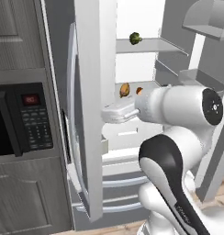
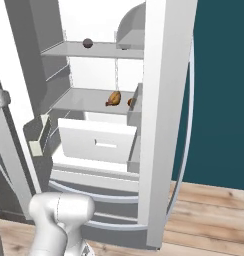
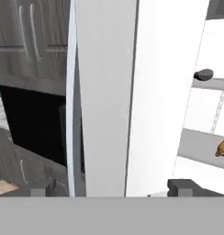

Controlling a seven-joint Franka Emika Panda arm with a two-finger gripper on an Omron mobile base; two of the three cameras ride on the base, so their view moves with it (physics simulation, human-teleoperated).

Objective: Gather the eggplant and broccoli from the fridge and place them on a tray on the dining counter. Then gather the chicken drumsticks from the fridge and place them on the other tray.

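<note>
Inside, drumstick (image 2: 113, 98) lying on shelf (image 2: 79, 101), long axis tilted, hand (image 3: 114, 187) spread wide

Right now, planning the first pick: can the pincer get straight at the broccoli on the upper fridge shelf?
Probably not: the open pincer faces the fridge door's edge; the broccoli sits higher, past it.

We see the open fridge (image 1: 132, 69) from behind the arm, left and right, both base views sharing its shelves and a drumstick (image 2: 113, 98). Our hand view sits close against the door's (image 3: 104, 92) edge.
</note>
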